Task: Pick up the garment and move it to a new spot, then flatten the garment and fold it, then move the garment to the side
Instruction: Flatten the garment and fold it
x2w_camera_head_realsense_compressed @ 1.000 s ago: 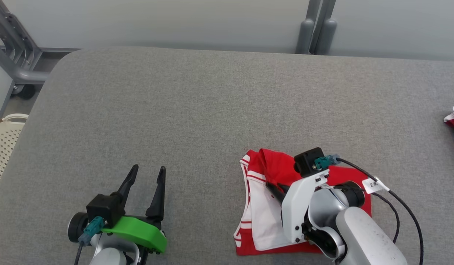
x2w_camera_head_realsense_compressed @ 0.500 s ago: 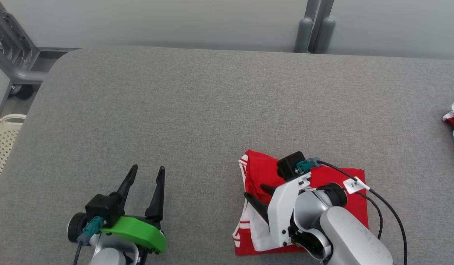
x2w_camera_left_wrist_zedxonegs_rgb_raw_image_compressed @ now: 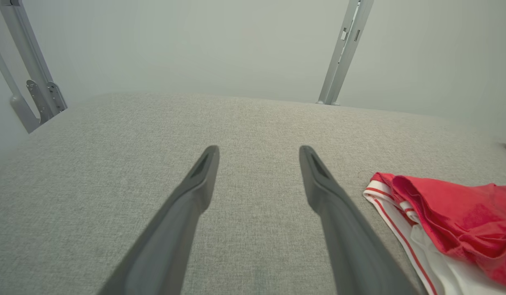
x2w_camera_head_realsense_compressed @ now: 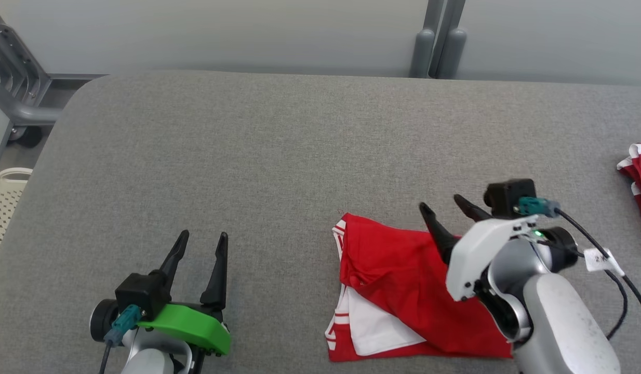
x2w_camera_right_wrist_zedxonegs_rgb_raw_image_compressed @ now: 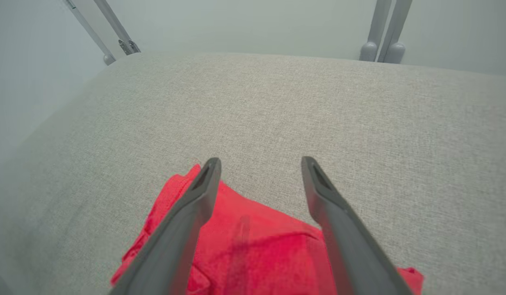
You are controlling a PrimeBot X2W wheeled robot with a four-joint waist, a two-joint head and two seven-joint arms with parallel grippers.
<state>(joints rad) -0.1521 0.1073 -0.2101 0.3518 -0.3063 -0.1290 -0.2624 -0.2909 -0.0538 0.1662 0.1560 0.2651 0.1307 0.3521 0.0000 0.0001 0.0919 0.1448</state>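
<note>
We see the red and white garment (x2w_camera_head_realsense_compressed: 398, 275) lying folded on the grey table (x2w_camera_head_realsense_compressed: 279, 156), near its front edge and right of the middle. Our right gripper (x2w_camera_head_realsense_compressed: 439, 202) hovers over its far edge, fingers apart and holding nothing. Our left gripper (x2w_camera_head_realsense_compressed: 203, 235) sits well apart, fingers also spread. We judge the cloth light, limp and a little slick, so the layers may slide. We would pinch all layers together at a folded edge, low against the table.
</note>
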